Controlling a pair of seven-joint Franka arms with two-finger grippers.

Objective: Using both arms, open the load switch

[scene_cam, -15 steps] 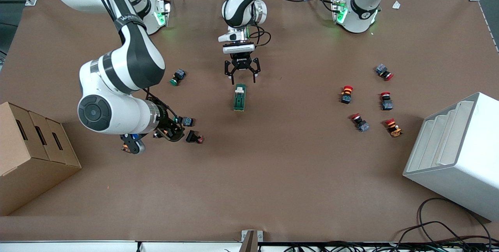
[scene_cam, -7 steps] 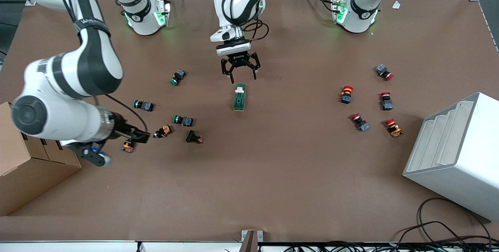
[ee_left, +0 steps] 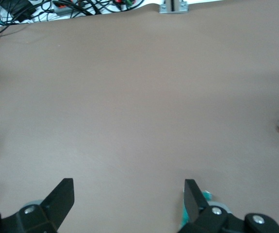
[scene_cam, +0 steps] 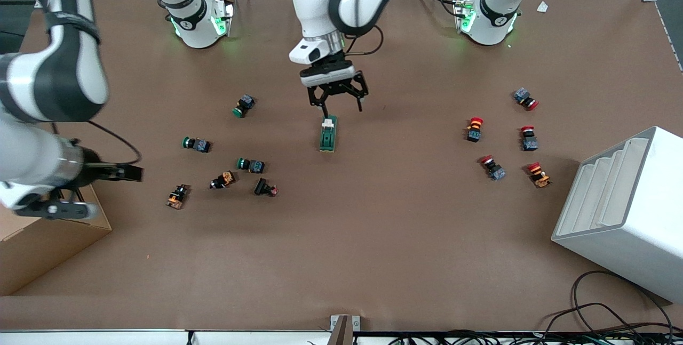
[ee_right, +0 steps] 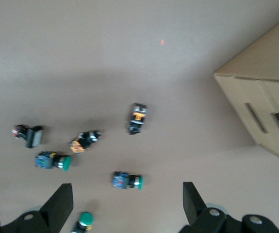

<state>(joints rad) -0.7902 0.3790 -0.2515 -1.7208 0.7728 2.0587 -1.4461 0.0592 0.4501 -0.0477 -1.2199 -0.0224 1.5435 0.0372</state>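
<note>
The load switch [scene_cam: 328,134], a dark-green block with a white lever, lies mid-table. My left gripper [scene_cam: 341,106] hangs open over the end of the switch that is farther from the front camera, with nothing between its fingers. In the left wrist view the left gripper [ee_left: 128,196] frames bare table, and a green sliver of the load switch [ee_left: 206,195] shows beside one finger. My right gripper [scene_cam: 127,173] is open and empty beside the cardboard box [scene_cam: 37,249]. In its own view the right gripper [ee_right: 127,201] hangs over scattered push buttons.
Green, orange and black push buttons [scene_cam: 251,165] lie scattered toward the right arm's end. One green push button [ee_right: 127,180] sits just past the right fingers. Red-capped buttons [scene_cam: 474,128] cluster toward the left arm's end. A white rack [scene_cam: 624,206] stands there.
The right arm swung off the button cluster toward the cardboard box, uncovering the buttons. The left gripper shifted slightly and rose higher over the switch's end.
</note>
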